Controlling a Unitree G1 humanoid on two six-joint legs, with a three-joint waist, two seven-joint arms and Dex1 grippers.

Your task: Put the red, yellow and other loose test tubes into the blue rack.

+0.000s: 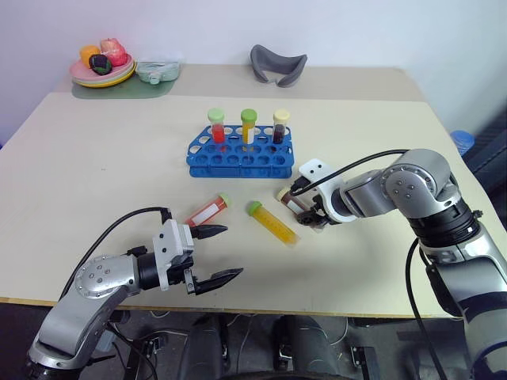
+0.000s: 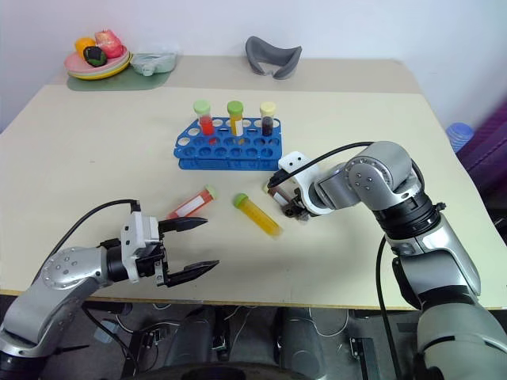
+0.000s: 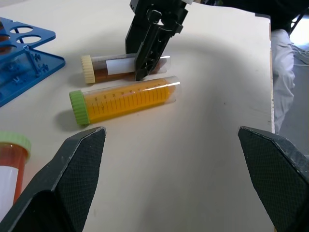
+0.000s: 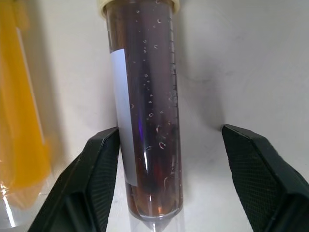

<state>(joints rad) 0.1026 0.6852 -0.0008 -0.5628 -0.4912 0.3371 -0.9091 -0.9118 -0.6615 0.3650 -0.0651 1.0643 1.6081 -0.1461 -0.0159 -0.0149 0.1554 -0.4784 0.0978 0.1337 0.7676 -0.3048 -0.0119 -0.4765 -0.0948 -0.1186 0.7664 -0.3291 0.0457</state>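
Three loose test tubes lie on the table in front of the blue rack (image 1: 238, 161). The red one (image 1: 207, 212) and the yellow one (image 1: 273, 223) have green caps. The dark brown one (image 4: 149, 121) has a cream cap, and my right gripper (image 1: 307, 215) points down over it. That gripper is open and straddles the tube: one finger sits against the labelled side, the other stands apart. Near the front edge my left gripper (image 1: 215, 253) is open and empty, just short of the red tube. Three more tubes stand upright in the rack's back row.
At the back left are a plate of toy fruit (image 1: 101, 73) and a clear container (image 1: 157, 71) on a green mat. A grey curved object (image 1: 277, 65) lies at the back centre. The table's front edge runs just below my left gripper.
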